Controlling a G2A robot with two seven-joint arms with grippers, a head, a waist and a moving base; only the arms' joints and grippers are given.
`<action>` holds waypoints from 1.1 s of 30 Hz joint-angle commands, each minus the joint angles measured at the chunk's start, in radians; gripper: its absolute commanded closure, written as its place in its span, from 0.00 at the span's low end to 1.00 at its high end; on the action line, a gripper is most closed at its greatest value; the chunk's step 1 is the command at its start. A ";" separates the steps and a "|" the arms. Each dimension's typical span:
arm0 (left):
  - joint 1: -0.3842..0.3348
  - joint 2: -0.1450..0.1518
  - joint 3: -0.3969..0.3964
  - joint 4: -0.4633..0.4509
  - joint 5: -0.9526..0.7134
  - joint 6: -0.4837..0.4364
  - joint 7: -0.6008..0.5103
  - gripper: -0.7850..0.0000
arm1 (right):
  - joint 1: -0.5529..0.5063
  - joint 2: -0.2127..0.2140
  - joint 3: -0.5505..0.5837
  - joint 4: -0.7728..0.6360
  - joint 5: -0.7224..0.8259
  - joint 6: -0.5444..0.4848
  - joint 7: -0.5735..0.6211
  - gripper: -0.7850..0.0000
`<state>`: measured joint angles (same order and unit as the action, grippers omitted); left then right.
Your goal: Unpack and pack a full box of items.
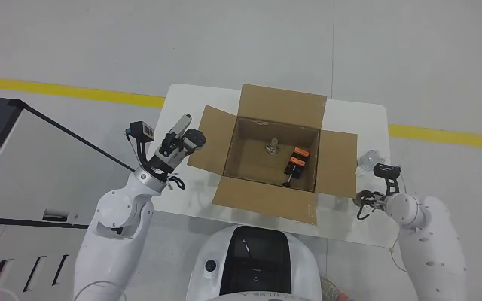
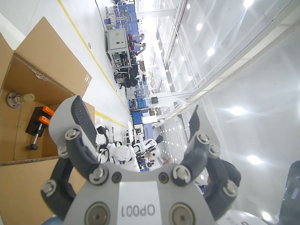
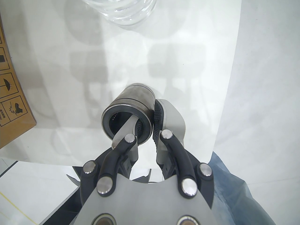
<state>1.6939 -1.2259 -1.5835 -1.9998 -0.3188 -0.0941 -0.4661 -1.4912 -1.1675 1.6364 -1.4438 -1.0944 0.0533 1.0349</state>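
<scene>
Cardboard box [image 1: 263, 199] with all four flaps folded outward, standing at the middle of the white desk [image 1: 192, 101]. On the floor of the box we see two items. A black vise [image 1: 294, 168] with orange clamp blocks lies toward the box's right wall. A metal flanged shaft [image 1: 272, 145] with a pale tip rests nearer the middle of the box floor, apart from the vise.

We find the left gripper [image 2: 136, 108] just outside the box's left flap, raised above the desk. Its fingers are spread wide and nothing lies between them.

We find the right gripper [image 3: 147, 115] outside the box's right flap, over the bare desk. It is closed on the wall of a dark metal sleeve [image 3: 131, 108], with one finger inside the bore and the other pressed against the outer surface. We cannot tell whether the sleeve touches the desk.

A clear plastic bottle [image 3: 124, 3] with a ribbed body is on the desk, also on the box's right side. It is near the sleeve but apart from it. A corner of the box's right flap, printed with handling symbols, appears at the edge of the right wrist view.
</scene>
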 commanded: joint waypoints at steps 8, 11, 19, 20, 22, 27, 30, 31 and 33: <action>0.000 0.000 0.000 0.000 0.000 0.000 0.000 0.00 | 0.007 0.001 -0.007 0.016 0.011 0.012 -0.007 0.66; 0.000 0.000 0.000 0.000 0.000 0.000 0.000 0.00 | 0.009 0.002 -0.006 0.013 0.017 0.018 -0.010 0.64; 0.000 0.000 0.000 0.000 0.000 0.000 0.000 0.00 | -0.030 0.009 0.028 -0.056 0.026 0.013 -0.017 0.62; 0.000 0.000 0.000 0.000 0.000 0.000 0.000 0.00 | -0.036 0.010 0.034 -0.066 0.028 0.010 -0.017 0.62; 0.000 0.000 0.000 0.000 0.000 0.000 0.000 0.00 | -0.048 0.012 0.046 -0.092 0.030 0.011 -0.013 0.62; 0.000 0.000 0.000 0.000 0.000 0.000 0.000 0.00 | -0.074 0.017 0.070 -0.142 0.035 0.009 -0.003 0.61; 0.000 0.000 0.000 0.000 0.000 0.000 0.000 0.00 | -0.074 0.018 0.068 -0.142 0.037 0.005 0.004 0.61; 0.000 0.000 0.000 0.000 0.000 0.000 0.000 0.00 | -0.073 0.018 0.066 -0.140 0.039 0.004 0.005 0.60; 0.000 0.000 0.000 0.000 0.000 0.000 0.000 0.00 | -0.073 0.018 0.067 -0.144 0.057 -0.003 0.003 0.60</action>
<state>1.6939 -1.2259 -1.5835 -1.9998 -0.3188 -0.0941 -0.4661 -1.5639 -1.1497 1.7019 -1.5845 -1.0498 0.0546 1.0396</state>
